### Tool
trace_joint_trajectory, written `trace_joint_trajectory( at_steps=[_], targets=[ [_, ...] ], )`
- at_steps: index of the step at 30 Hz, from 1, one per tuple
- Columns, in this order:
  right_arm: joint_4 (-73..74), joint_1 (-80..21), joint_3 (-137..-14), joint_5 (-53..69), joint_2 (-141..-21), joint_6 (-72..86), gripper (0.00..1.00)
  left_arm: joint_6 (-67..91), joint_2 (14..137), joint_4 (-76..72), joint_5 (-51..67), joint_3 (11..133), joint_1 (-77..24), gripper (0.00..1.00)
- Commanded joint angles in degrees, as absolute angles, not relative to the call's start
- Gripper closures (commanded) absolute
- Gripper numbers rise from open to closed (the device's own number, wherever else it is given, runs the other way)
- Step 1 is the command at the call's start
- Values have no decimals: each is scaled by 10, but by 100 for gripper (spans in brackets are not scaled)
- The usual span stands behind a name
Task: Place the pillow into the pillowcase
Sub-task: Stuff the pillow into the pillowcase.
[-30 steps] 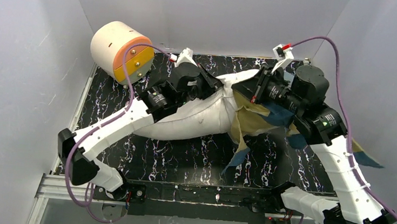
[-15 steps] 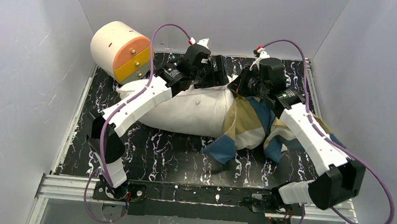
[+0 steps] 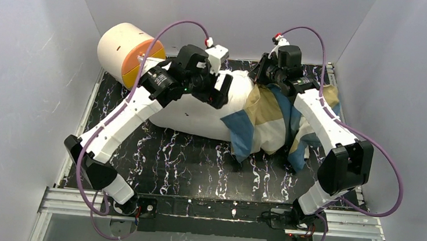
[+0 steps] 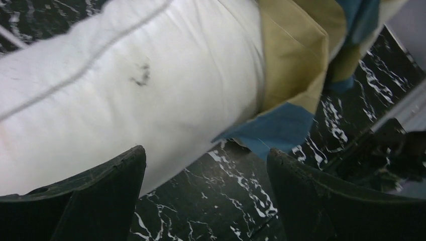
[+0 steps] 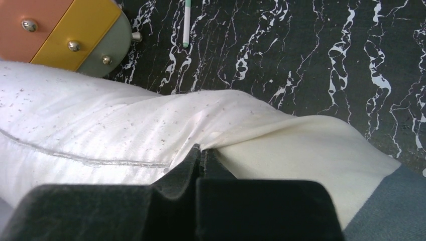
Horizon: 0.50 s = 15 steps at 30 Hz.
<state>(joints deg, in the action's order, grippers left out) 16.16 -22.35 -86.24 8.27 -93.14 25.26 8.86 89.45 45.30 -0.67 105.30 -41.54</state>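
Right now the pillow (image 3: 197, 110) lies across the far half of the table (image 3: 195, 165), its right end already inside the pillowcase (image 3: 265, 107), with most of the white body bare. My right tool (image 5: 201, 153) is closed, pinching the cream hem at the far edge of the case's mouth. My left tool (image 4: 205, 165) hangs with jaws wide apart just above the bare white part, holding nothing. I judge the good move is to hold that hem taut, take a deep bite of stuffing near the mouth, and feed it rightwards in short pushes so the near hem doesn't bunch.
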Motion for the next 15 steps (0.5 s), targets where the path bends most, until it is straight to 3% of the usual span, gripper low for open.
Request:
trace_joint_trajectory(
  at_steps=[1,11,15],
  targets=[
    [160,-232,-872,100,-924,256,99,93,849,418,188,966,-417,13],
    [156,-231,-867,100,-916,254,99,146,853,277,158,790,-424,10],
    [152,-231,-868,104,-915,255,99,236,842,142,174,687,-432,10]
  ],
)
